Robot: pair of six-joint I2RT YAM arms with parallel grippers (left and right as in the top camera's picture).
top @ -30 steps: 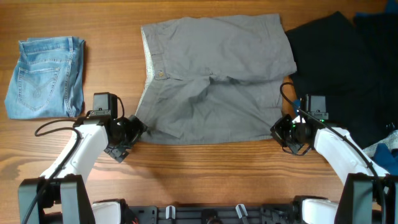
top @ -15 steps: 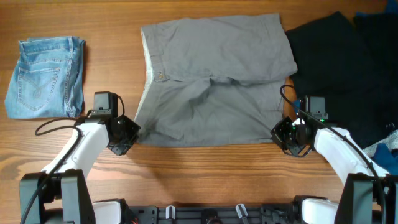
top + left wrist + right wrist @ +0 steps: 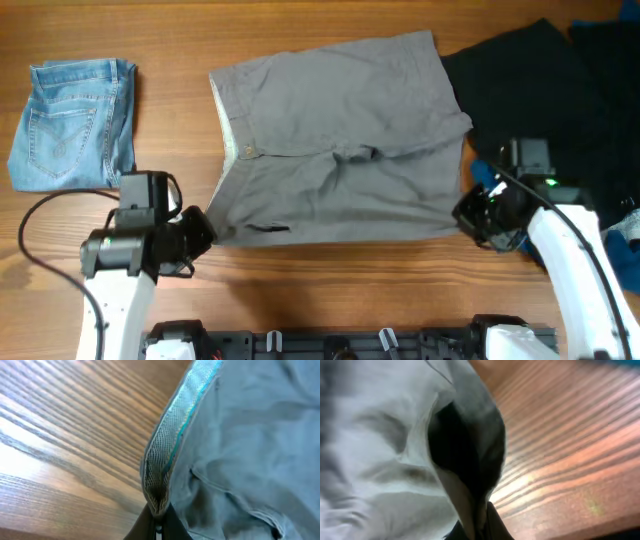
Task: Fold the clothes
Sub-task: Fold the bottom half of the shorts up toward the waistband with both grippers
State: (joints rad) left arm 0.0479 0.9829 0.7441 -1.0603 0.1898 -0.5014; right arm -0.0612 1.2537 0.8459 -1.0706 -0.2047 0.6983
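Note:
The grey shorts [image 3: 340, 140] lie spread across the middle of the wooden table, waistband to the left with its pale inner band showing. My left gripper [image 3: 207, 232] is shut on the near waistband corner; the left wrist view shows the pale mesh edge of the shorts [image 3: 165, 460] pinched between its dark fingers [image 3: 145, 522]. My right gripper [image 3: 468, 212] is shut on the near leg hem at the right. In the right wrist view the hem of the shorts [image 3: 470, 445] hangs folded from the fingertips [image 3: 497, 525]. Both held corners are lifted off the table.
A folded light-blue denim garment [image 3: 72, 122] lies at the far left. A big black garment [image 3: 545, 100] covers the right side, beside the shorts' right edge. A blue-and-white item [image 3: 628, 235] shows at the right edge. Bare wood runs along the near edge.
The left gripper has closed on the waistband corner. Both arms have risen and drawn back, lifting the near edge; the shorts have shifted left and slightly rotated.

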